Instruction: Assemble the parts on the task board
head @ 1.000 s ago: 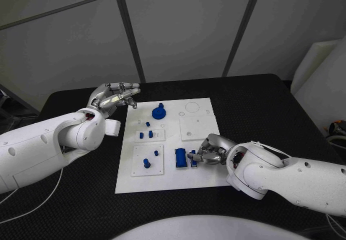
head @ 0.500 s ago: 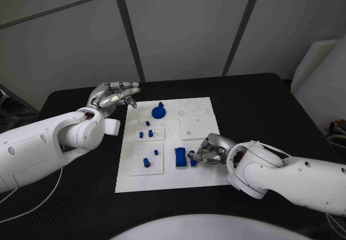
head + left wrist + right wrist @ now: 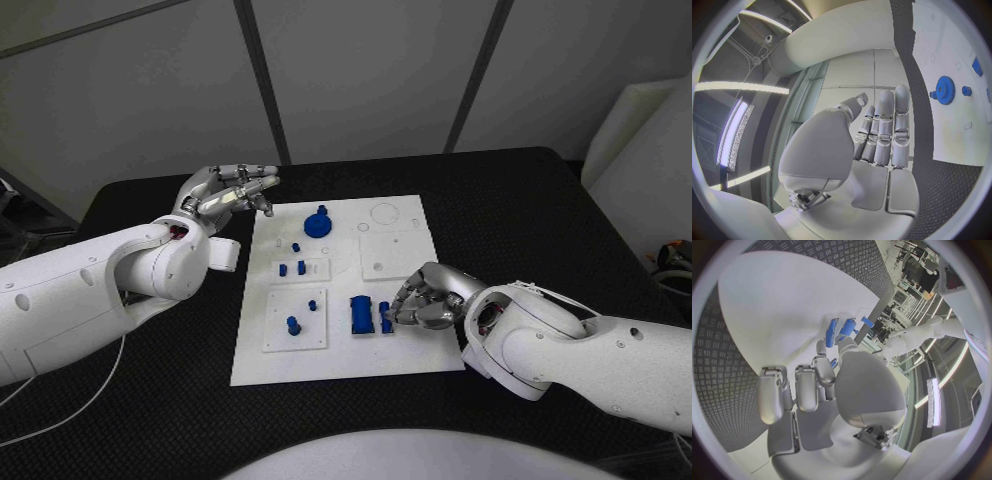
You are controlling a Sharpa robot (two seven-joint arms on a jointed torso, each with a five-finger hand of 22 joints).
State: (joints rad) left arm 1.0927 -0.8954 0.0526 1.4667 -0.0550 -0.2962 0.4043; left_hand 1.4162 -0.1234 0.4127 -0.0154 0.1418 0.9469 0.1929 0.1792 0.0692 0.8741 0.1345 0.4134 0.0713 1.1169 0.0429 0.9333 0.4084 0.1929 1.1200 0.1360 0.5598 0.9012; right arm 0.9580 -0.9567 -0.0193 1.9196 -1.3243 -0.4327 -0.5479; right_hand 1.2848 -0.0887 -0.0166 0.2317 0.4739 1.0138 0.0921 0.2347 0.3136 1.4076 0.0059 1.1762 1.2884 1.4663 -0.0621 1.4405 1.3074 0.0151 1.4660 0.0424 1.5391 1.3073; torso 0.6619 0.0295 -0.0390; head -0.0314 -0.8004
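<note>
The white task board (image 3: 411,350) lies in the middle of the table. My right hand (image 3: 421,300) rests low over its near right part. Its thumb and a finger are at a small blue part (image 3: 385,319) that stands upright right beside a larger blue block (image 3: 359,314). The right wrist view has that hand (image 3: 826,385) with a bit of blue between thumb and finger, and the block (image 3: 831,334) just beyond. My left hand (image 3: 231,190) hovers open off the board's far left corner, fingers together and holding nothing. A blue gear (image 3: 319,222) lies at the board's far end.
Several small blue pegs (image 3: 293,324) stand in the board's white left-hand plates. A white square plate (image 3: 389,253) sits just beyond my right hand. The left wrist view looks past my left hand (image 3: 879,135) to the gear (image 3: 945,90). Black table surrounds the board.
My right hand has shifted slightly to the right and up, so more of the small blue part beside the block shows. The left hand has stayed put.
</note>
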